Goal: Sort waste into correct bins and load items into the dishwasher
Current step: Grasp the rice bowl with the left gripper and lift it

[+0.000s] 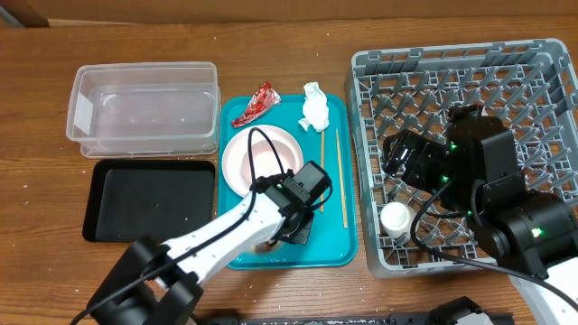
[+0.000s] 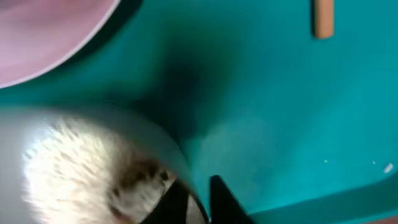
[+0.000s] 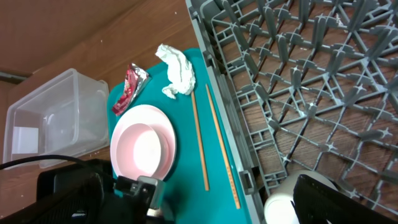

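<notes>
On the teal tray (image 1: 336, 236) lie a red wrapper (image 1: 253, 105), a white napkin (image 1: 314, 106), a pink-rimmed plate (image 1: 264, 155) and two chopsticks (image 1: 340, 176). My left gripper (image 1: 293, 227) is low over the tray's near part. In the left wrist view its jaws (image 2: 199, 202) are shut on the rim of the white bowl (image 2: 74, 130), which holds brownish-white food scraps (image 2: 87, 174). The small white cup (image 1: 395, 219) stands in the grey dish rack (image 1: 470, 68). My right gripper (image 1: 396, 158) hovers open well above the rack.
A clear tub (image 1: 144, 108) stands at the back left with a black tray (image 1: 149, 200) in front of it. The rack's left wall (image 1: 361, 162) runs close beside the teal tray. The left arm reaches over the tray's near edge.
</notes>
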`<state>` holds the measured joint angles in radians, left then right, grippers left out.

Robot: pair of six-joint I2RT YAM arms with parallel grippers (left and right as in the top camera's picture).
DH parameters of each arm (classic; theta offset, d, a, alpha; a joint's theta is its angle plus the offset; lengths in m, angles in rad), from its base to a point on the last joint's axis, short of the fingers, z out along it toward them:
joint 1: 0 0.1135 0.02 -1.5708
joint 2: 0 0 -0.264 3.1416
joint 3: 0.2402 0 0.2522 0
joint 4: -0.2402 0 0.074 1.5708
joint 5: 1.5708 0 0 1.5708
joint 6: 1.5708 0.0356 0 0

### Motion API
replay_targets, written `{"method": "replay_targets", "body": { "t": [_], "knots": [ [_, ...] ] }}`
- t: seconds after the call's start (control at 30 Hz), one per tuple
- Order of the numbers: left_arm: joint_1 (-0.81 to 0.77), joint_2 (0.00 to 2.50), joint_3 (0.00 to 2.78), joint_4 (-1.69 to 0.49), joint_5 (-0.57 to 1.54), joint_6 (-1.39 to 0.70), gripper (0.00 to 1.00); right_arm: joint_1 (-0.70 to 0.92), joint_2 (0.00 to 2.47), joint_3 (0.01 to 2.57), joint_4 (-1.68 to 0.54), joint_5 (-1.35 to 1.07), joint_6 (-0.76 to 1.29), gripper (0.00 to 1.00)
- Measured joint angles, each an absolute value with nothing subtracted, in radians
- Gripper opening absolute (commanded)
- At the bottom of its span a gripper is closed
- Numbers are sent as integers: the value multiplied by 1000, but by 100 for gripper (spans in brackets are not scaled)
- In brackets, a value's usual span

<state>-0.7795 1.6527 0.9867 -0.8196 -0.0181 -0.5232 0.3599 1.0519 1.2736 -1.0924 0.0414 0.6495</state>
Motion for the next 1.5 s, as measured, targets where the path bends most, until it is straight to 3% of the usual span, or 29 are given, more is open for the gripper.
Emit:
{"method": "replay_targets", "body": {
  "t": [0.27, 0.43, 0.7, 0.93, 1.2, 1.5],
  "knots": [
    [-780, 1654, 987, -837, -54, -567, 4, 360, 1052, 1274, -1092, 41, 649, 100],
    [-779, 1613, 988, -958, -64, -627, 4, 360, 1052, 1274, -1092, 41, 649, 100],
    [-678, 1267, 996, -1028, 4, -662, 4, 360, 1052, 1274, -1092, 41, 649, 100],
    [-236, 1103, 1004, -1055, 250, -481, 4, 360, 1052, 1274, -1092, 41, 649, 100],
    [391, 1246, 1004, -1103, 742, -17, 4, 360, 1052, 1274, -1092, 42, 649, 100],
    [622, 1610, 1004, -1300, 1226, 454, 4, 360, 1052, 1274, -1092, 41, 648, 100]
  ]
}}
